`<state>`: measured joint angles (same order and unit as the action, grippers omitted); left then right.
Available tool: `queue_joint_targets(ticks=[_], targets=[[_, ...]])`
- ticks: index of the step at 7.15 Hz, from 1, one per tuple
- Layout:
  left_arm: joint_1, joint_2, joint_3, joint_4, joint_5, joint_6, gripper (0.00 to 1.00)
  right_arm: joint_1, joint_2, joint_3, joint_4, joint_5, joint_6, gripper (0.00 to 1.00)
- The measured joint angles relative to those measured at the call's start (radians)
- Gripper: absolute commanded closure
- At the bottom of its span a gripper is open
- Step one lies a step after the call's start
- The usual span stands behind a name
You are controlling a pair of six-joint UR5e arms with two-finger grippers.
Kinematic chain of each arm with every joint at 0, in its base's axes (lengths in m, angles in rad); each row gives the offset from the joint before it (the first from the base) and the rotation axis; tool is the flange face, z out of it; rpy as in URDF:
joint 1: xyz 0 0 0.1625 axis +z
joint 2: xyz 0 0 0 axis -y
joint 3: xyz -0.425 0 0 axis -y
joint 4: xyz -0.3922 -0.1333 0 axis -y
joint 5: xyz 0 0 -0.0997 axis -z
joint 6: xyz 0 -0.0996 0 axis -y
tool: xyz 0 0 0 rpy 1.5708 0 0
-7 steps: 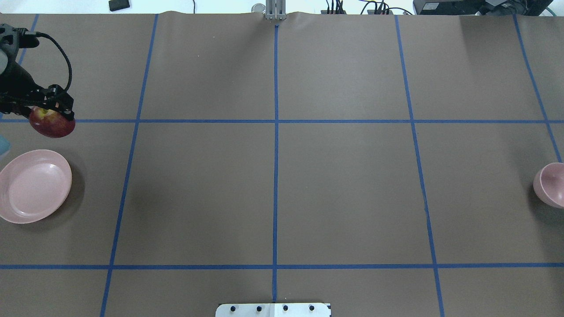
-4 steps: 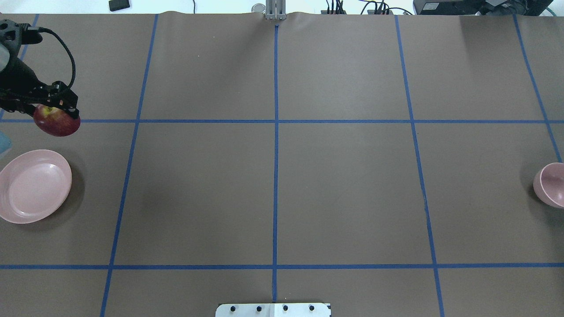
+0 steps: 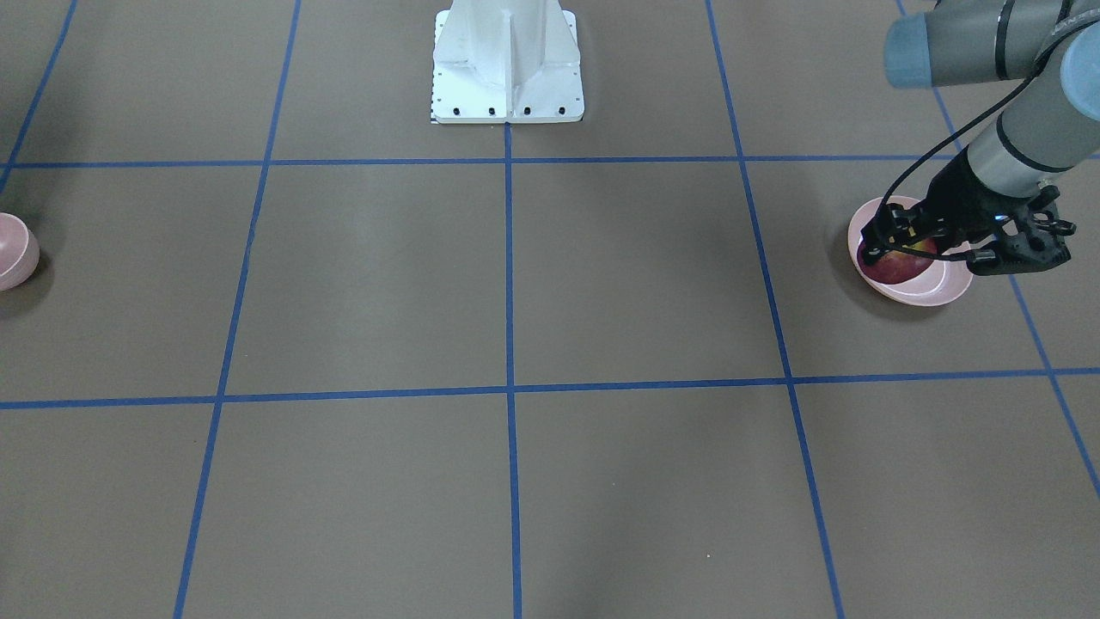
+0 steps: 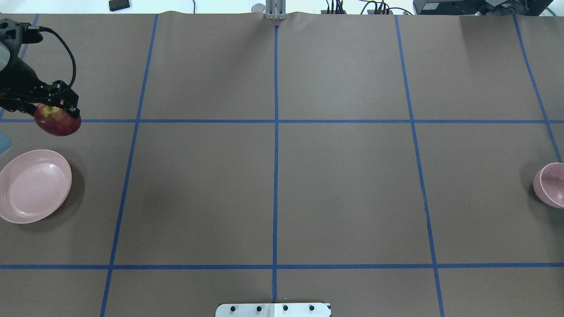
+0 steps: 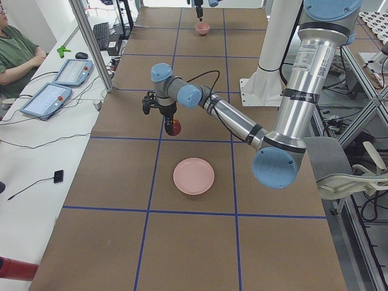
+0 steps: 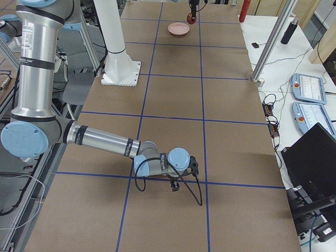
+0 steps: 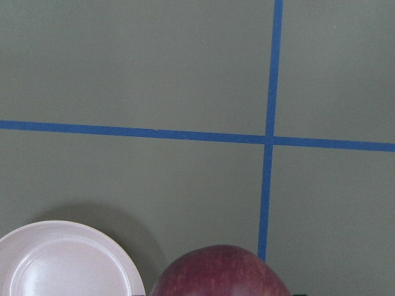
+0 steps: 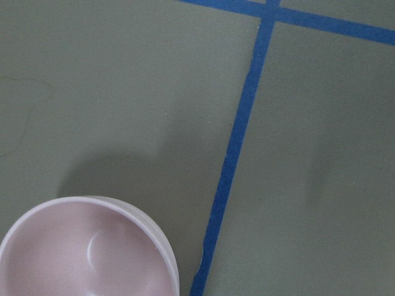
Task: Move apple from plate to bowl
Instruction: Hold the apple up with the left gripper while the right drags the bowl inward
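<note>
My left gripper [image 4: 55, 114] is shut on the dark-red apple [image 4: 58, 123] and holds it in the air, beyond the plate on its far side. The pale-pink plate [image 4: 33, 185] lies empty at the table's left edge. The left wrist view shows the apple's top [image 7: 219, 274] and the plate's rim [image 7: 62, 262] beside it. In the front view the apple [image 3: 898, 265] overlaps the plate [image 3: 937, 291]. The small pink bowl [image 4: 551, 184] stands empty at the far right edge, and also shows in the right wrist view [image 8: 86, 253]. My right gripper [image 6: 178, 185] shows only in the side views; I cannot tell its state.
Blue tape lines grid the brown table. The white robot base [image 3: 507, 60] stands mid-table on the robot's side. An operator [image 5: 15, 51] sits past the table's far edge with tablets [image 5: 51, 97] and metal posts [image 5: 91, 42] nearby.
The left gripper with the apple has shifted slightly right and away from the plate, then nearly stopped. The plate and bowl have not moved.
</note>
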<state>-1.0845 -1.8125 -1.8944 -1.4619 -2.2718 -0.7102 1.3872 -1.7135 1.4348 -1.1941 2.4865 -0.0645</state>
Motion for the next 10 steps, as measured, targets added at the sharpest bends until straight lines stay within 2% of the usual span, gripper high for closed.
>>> queue_joint_targets(ticks=[1, 2, 6, 8, 10], targets=[[0.0, 0.0, -0.001, 0.0, 0.0, 0.0, 1.0, -0.02, 0.0, -0.003, 0.001, 0.012, 0.001, 0.32], [-0.001, 0.0, -0.002, 0.0, 0.0, 0.0, 1.0, -0.044, 0.0, -0.004, 0.001, 0.019, 0.002, 0.99], [-0.002, 0.013, -0.013, 0.004, 0.0, 0.0, 1.0, -0.089, 0.021, 0.003, 0.001, 0.032, 0.027, 1.0], [-0.003, 0.016, -0.018, 0.006, 0.0, 0.0, 1.0, -0.084, 0.074, 0.008, -0.003, 0.129, 0.116, 1.0], [-0.001, -0.001, -0.013, 0.007, -0.006, -0.01, 1.0, -0.071, 0.199, 0.012, -0.036, 0.187, 0.25, 1.0]])
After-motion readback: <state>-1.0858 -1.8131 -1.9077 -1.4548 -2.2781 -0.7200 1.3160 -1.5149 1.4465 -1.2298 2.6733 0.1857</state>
